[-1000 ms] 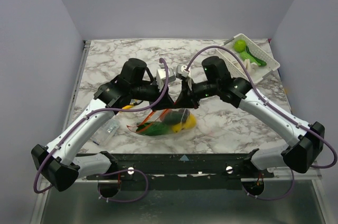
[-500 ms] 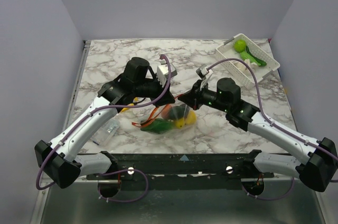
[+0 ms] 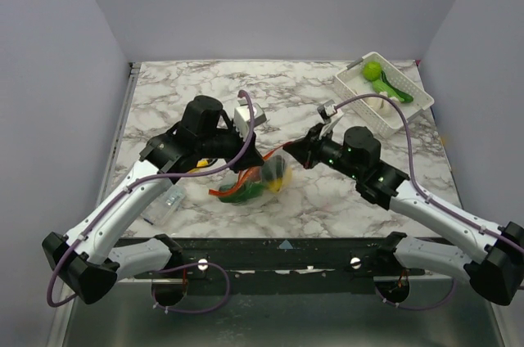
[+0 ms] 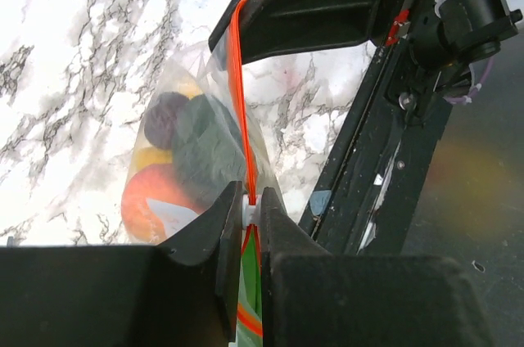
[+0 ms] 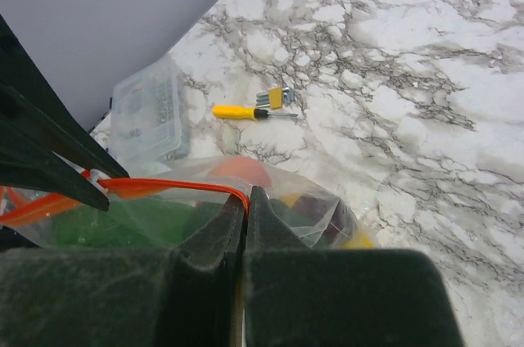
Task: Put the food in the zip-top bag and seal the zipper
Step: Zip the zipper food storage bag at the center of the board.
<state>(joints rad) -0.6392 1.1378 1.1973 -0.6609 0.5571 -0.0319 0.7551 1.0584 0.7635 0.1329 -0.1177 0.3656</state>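
Note:
The zip-top bag (image 3: 260, 182) hangs between my two grippers just above the marble table. It holds the food: green (image 3: 239, 192), yellow (image 3: 278, 179), orange (image 4: 151, 200), purple (image 4: 164, 116) and dark green (image 4: 206, 144) toy pieces. The zipper (image 4: 241, 101) runs taut as an orange line between the grippers. My left gripper (image 4: 252, 200) is shut on the zipper at its white slider. My right gripper (image 5: 246, 196) is shut on the bag's corner at the zipper's other end (image 5: 164, 186). In the top view the left gripper (image 3: 248, 164) and the right gripper (image 3: 288, 155) stand a short way apart.
A white slotted basket (image 3: 403, 101) with a green piece (image 3: 372, 70) stands at the back right. A small clear packet (image 3: 169, 198) lies left of the bag. A yellow screwdriver (image 5: 237, 112) and a clear plastic box (image 5: 147, 118) lie beyond the bag.
The two grippers were close together over the bag; now they are apart, the left one barely moved, the right one pulled back right. The bag has shifted left.

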